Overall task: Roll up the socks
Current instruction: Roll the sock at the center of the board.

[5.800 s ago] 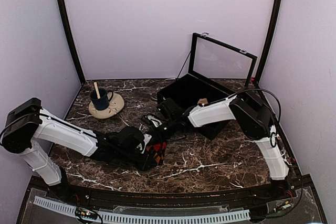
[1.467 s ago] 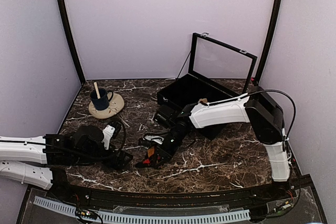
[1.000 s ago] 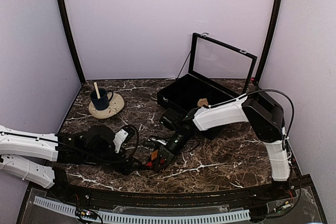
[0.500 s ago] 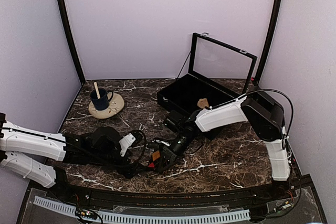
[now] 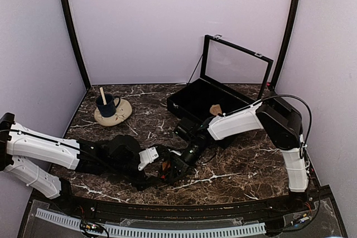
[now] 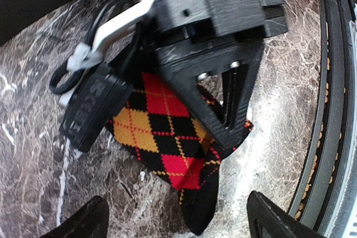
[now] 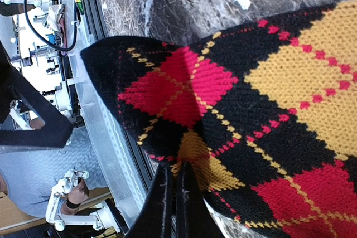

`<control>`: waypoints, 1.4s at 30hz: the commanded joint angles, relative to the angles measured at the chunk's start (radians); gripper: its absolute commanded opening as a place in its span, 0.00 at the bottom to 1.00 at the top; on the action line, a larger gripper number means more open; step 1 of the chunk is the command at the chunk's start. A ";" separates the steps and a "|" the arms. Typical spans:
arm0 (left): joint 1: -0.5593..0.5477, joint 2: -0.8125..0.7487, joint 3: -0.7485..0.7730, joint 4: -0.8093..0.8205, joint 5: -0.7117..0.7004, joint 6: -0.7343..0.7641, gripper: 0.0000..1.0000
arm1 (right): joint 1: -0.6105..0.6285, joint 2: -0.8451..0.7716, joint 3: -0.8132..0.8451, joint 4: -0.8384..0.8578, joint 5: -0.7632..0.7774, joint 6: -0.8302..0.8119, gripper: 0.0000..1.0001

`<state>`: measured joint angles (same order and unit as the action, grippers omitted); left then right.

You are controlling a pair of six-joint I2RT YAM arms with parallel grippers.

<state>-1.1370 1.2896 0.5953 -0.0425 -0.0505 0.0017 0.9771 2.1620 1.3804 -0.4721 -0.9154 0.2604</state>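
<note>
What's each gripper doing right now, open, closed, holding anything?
Left gripper: open, holding nothing.
Right gripper: closed on the argyle sock.

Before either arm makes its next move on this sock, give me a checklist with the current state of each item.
1. Right gripper shut on the argyle sock: ok, it pinches a fold.
2. Left gripper open, the sock's dark end between its fingers: ok.
3. Sock lying flat on the table: not ok, creased at the pinch.
4. Second sock within reach: cannot tell; only a tan item shows in the black box.
5. Cup apart from both arms: ok.
</note>
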 commanded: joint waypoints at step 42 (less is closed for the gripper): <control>-0.081 0.307 0.263 -0.206 0.093 0.318 0.16 | -0.028 -0.036 -0.006 -0.203 0.053 -0.163 0.00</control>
<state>-1.2121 1.5837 0.8249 -0.2199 0.0223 0.3027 0.9588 2.1494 1.3666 -0.6373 -0.8894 0.1204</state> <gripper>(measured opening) 0.186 0.013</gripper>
